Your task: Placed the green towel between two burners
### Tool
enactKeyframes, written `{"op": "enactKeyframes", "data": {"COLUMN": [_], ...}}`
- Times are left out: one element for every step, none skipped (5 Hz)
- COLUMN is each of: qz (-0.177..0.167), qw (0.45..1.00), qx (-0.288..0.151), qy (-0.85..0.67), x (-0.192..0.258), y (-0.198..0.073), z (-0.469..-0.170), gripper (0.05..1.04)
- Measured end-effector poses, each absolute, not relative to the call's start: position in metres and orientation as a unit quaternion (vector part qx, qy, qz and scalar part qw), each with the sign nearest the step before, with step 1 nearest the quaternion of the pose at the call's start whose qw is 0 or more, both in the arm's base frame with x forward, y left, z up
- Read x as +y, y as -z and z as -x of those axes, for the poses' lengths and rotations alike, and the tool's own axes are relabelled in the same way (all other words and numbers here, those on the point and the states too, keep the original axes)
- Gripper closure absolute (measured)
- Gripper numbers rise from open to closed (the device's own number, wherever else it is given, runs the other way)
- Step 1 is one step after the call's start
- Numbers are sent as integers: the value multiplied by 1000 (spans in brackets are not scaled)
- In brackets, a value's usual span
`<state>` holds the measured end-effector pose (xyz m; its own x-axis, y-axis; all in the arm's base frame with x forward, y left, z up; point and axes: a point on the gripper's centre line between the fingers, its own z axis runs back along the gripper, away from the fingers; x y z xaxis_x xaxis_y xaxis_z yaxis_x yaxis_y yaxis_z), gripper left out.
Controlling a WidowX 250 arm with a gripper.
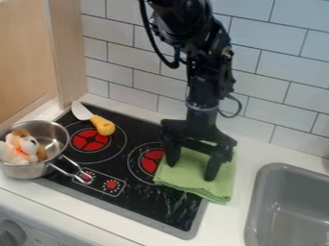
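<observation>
Grey knob (11,233) nearest camera, below bench (221,223) edge. Fingers (212,168) spread apart, pointing down at green towel (187,179). Towel folded, slightly rumpled, straddling stove's (145,198) right edge, beside right burner (151,161). Bench strip between towel and sink (258,204). Toy knife (103,126) near left burner (90,140); pot (56,136) farther left, holding plush toy (24,146).

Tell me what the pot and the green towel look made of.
The pot looks like smooth, shiny metal, probably steel: its silvery wall catches bright reflections. The green towel seems to be soft, matte fabric, going by its folded layers and lack of shine; the fibre I cannot tell.
</observation>
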<state>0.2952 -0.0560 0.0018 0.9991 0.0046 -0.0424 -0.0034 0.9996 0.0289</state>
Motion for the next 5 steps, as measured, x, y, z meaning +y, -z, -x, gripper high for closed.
{"op": "enactKeyframes", "data": {"qz": [-10, -7, -7, -5, -1], "qw": [1000, 999, 999, 998, 997], "qx": [21, 22, 23, 24, 25], "qy": [-6, -30, -37, -53, -72], "x": [-47, -24, -13, 2, 20], "y": [-2, -2, -2, -2, -2], "z": [-296, -297, -297, -297, -297], "gripper": [85, 85, 85, 85, 85]}}
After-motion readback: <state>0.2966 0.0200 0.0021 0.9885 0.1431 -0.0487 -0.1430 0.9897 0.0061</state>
